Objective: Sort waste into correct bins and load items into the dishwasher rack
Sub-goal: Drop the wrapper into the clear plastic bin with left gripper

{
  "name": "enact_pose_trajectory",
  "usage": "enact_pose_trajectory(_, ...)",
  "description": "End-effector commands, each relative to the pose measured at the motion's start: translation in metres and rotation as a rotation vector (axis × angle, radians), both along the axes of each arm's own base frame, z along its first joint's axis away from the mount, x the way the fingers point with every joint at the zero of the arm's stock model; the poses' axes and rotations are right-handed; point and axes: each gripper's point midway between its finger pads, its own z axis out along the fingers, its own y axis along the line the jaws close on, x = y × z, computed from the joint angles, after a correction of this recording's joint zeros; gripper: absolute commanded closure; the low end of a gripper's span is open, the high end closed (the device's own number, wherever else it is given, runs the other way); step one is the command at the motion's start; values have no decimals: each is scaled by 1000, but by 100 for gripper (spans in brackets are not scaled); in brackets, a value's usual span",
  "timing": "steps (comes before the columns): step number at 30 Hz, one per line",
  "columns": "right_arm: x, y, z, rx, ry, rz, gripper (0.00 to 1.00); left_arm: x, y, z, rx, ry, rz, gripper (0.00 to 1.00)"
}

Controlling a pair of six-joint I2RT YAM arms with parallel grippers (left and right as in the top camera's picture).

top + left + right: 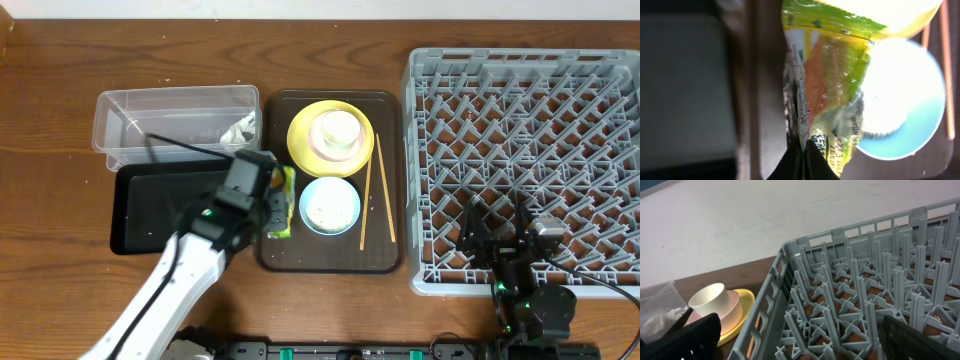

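Note:
My left gripper (275, 200) is shut on the yellow-green-orange snack wrapper (825, 80) at the left edge of the brown serving tray (330, 262); the wrapper (282, 205) hangs from the jaws (804, 150). The light blue bowl (329, 206) holds rice. The white cup (336, 131) sits in the pink bowl on the yellow plate (300, 135). The chopsticks (366, 195) lie right of the bowl. The clear tub (175, 120) holds the white paper scrap (240, 130). The black tray (165, 205) lies below it. My right gripper (497, 215) is open over the grey rack (525, 165).
The wooden table (50, 200) extends left of the bins. The rack's left wall (765, 315) stands between my right gripper and the plate (742, 305) with the cup (710, 300).

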Motion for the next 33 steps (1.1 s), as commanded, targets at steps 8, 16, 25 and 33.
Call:
enact_pose_trajectory(8, 0, 1, -1, 10, 1, 4, 1, 59, 58, 113, -10, -259, 220, 94)
enact_pose_trajectory(16, 0, 1, -1, 10, 1, 4, 1, 105, 99, 122, -2, -311, 349, 94)
enact_pose_trajectory(25, 0, 1, -1, 10, 1, 4, 1, 158, 116, 71, 12, -281, 394, 94)
enact_pose_trajectory(33, 0, 1, -1, 10, 1, 4, 1, 181, 118, 46, 61, -286, 354, 89)
